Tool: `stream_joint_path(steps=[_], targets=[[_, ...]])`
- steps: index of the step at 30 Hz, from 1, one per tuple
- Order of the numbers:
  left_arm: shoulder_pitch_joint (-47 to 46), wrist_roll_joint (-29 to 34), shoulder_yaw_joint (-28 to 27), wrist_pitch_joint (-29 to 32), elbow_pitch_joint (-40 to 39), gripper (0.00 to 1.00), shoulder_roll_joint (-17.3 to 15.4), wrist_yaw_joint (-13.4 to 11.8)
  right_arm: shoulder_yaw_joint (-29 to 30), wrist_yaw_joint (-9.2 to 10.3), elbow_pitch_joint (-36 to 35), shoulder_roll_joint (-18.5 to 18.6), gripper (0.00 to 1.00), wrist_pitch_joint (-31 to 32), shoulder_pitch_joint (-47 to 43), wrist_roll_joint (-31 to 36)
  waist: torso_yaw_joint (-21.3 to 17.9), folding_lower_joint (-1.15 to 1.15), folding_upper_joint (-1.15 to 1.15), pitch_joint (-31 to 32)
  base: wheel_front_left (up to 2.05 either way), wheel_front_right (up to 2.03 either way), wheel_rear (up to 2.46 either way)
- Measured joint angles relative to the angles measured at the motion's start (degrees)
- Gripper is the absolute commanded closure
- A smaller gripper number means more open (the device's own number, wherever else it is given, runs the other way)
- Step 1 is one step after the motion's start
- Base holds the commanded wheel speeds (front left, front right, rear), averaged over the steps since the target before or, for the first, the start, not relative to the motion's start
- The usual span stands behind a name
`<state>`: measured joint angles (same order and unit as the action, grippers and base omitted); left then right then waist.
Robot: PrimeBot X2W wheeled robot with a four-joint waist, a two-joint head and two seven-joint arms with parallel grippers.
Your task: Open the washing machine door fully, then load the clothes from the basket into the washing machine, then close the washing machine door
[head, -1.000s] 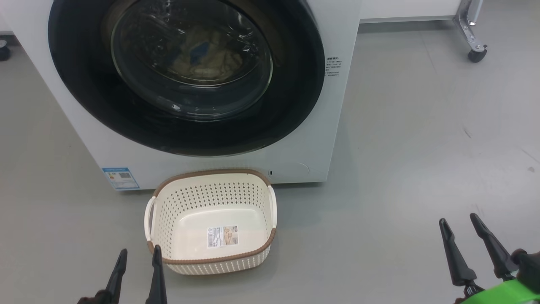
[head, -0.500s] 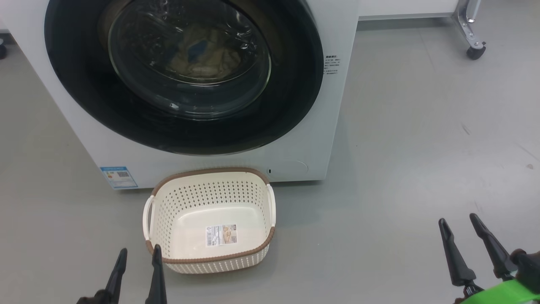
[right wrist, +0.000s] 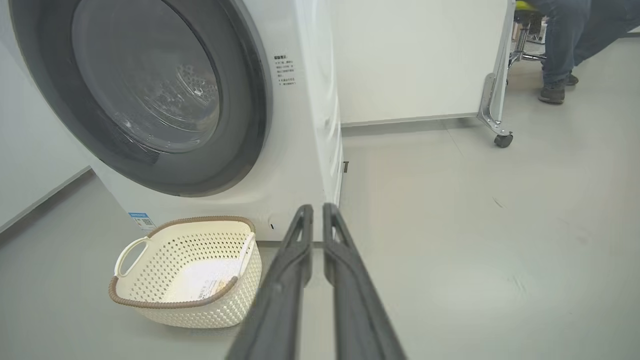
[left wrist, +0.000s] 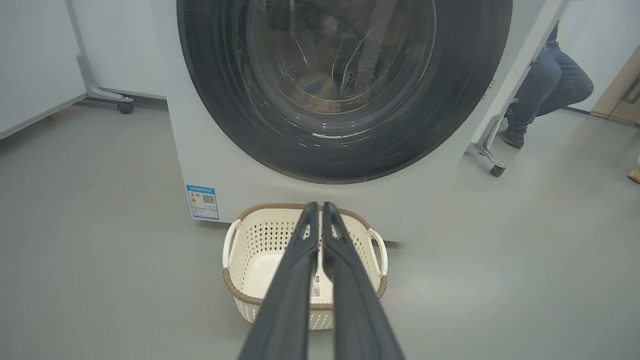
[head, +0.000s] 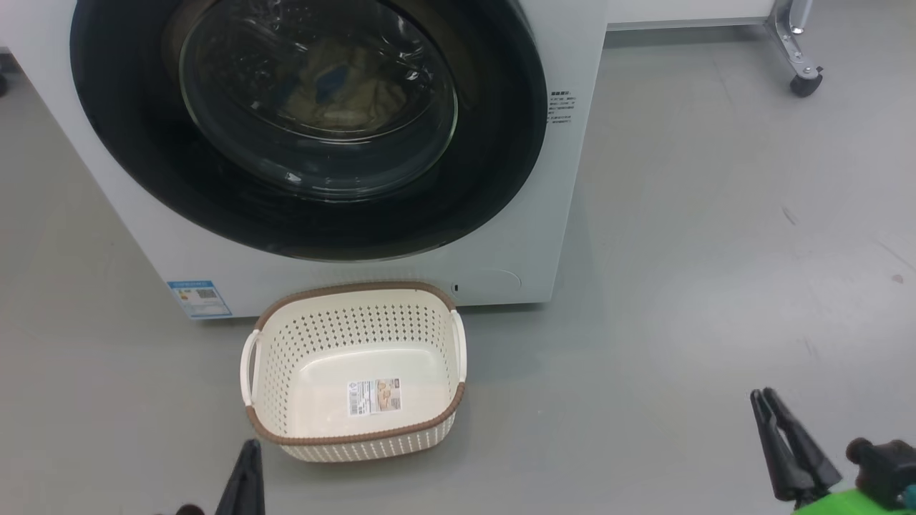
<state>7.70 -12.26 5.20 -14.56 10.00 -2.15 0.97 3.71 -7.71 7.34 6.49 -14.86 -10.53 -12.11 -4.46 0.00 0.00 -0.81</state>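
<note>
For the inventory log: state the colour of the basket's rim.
Brown, woven-look rim on the cream basket; clearest in the head view.

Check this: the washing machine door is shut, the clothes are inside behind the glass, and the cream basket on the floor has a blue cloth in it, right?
Not quite. The basket holds no cloth, only a paper label on its bottom; the head view shows it. The washing machine door is shut, with the clothes behind its glass.
</note>
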Motion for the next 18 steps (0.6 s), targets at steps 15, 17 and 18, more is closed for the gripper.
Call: stream_joint_path(steps=[15,17,18], targets=[[0.91,-7.28,0.19,1.89,3.77,1.00,0.18,0.47,-0.80,0.00,3.87,-1.34,1.00,1.62,-0.90,-7.33,0.44,0.00,0.00,0.06,0.00,0.00,0.00],[0.80,-8.54,0.11,2.11,3.77,1.00,0.18,0.51,-0.79,0.00,4.03,-1.34,1.00,1.81,-0.86,-8.56,0.51,0.00,0.00,0.07,0.00,0.00,0.00],[0.77,-9.20,0.02,2.41,3.79,1.00,0.18,0.52,-0.79,0.00,4.08,-1.34,1.00,1.87,-0.81,-9.21,0.55,0.00,0.00,0.07,0.00,0.00,0.00]])
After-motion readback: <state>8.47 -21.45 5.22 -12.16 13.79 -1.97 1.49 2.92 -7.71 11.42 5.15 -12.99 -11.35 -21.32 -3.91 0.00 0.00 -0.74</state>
